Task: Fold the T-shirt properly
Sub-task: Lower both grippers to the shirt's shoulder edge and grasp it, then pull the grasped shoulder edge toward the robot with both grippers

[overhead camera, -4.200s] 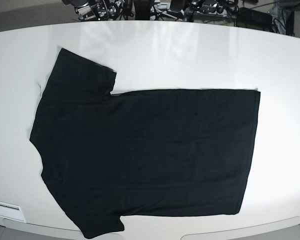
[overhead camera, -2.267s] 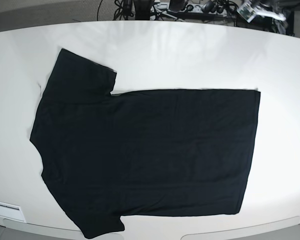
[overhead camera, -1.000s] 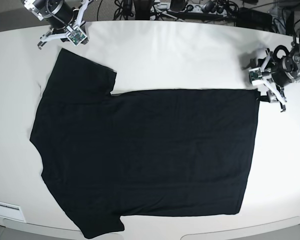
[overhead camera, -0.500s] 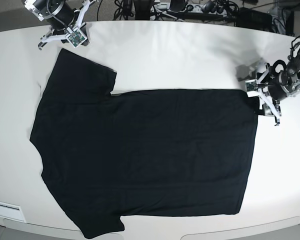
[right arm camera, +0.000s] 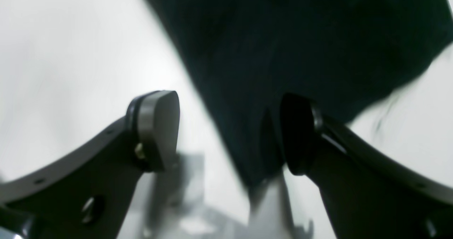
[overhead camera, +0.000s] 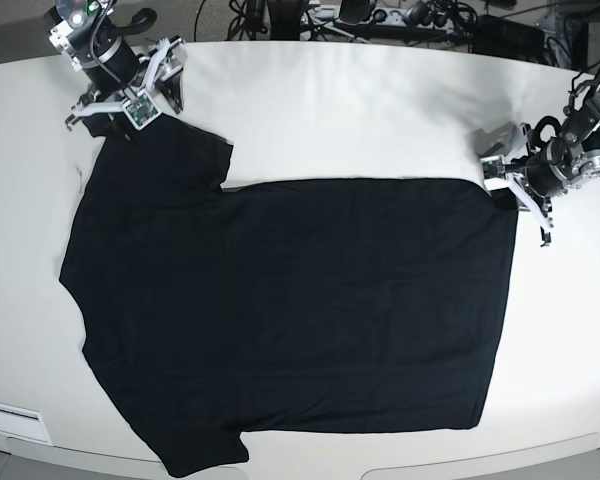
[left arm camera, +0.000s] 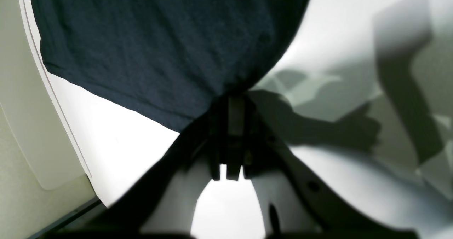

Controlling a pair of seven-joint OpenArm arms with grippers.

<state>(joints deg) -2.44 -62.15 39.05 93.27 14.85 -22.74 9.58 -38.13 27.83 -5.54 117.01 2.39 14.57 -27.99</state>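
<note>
Your black T-shirt (overhead camera: 280, 300) lay spread flat on the white surface (overhead camera: 380, 110), plain side up, collar end toward the base view's left and hem toward its right. At the far left corner, your right claw (overhead camera: 120, 95) stood released at the upper sleeve: in its wrist view the two pads (right arm camera: 157, 126) were well apart, one over bare surface, the other over the black cloth (right arm camera: 300, 55). At the right, your left claw (overhead camera: 515, 190) was clenched on the hem's far corner, the cloth (left arm camera: 159, 44) bunching where the jaws met.
</note>
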